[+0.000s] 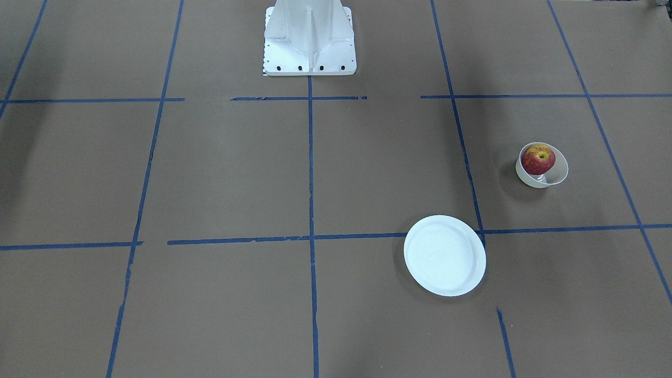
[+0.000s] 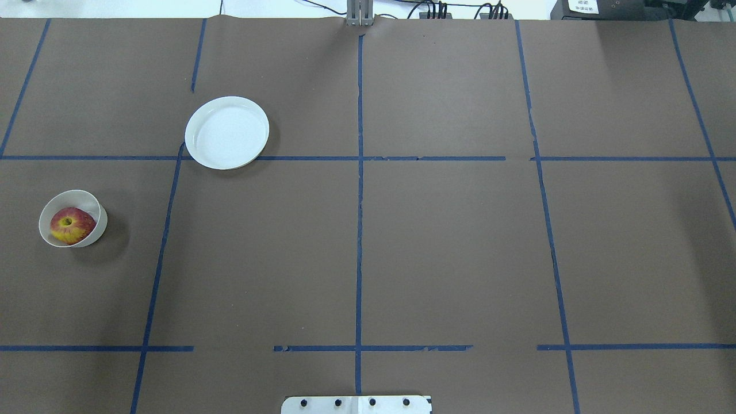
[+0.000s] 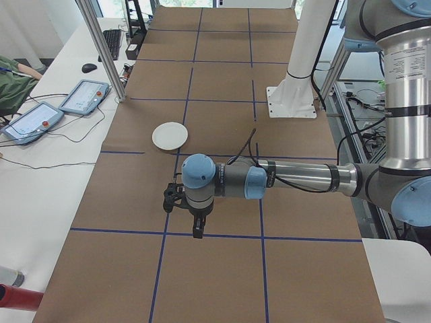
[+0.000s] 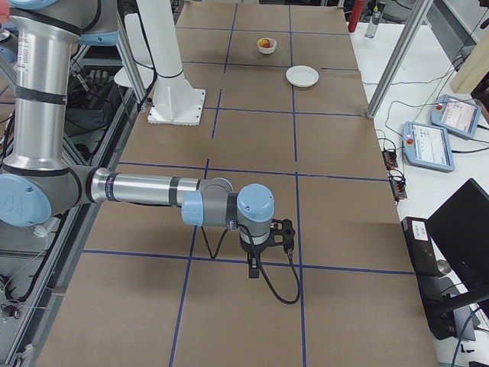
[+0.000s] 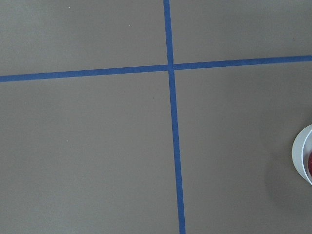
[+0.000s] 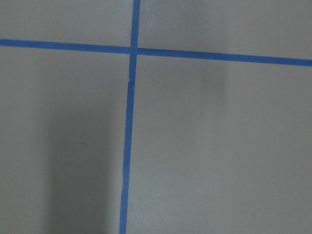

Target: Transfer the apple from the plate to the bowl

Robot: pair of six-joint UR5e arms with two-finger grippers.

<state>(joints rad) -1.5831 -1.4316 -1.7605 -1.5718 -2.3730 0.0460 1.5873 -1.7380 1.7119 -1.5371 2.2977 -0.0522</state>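
Observation:
The red apple [image 1: 538, 159] with its yellow stem patch lies inside the small cream bowl [image 1: 556, 173]; both show in the overhead view, apple [image 2: 71, 225] in bowl [image 2: 95, 210]. The white plate [image 1: 444, 255] is bare; it also shows in the overhead view [image 2: 226, 132]. The bowl's rim [image 5: 301, 153] sits at the right edge of the left wrist view. My left gripper [image 3: 196, 232] shows only in the exterior left view, my right gripper [image 4: 252, 269] only in the exterior right view. Both hang above the brown table, and I cannot tell if they are open or shut.
The white robot pedestal [image 1: 308, 39] stands at the table's robot side. Blue tape lines grid the brown table. Control tablets [image 3: 83, 96] and cables lie on the side bench beyond a metal post [image 3: 104, 50].

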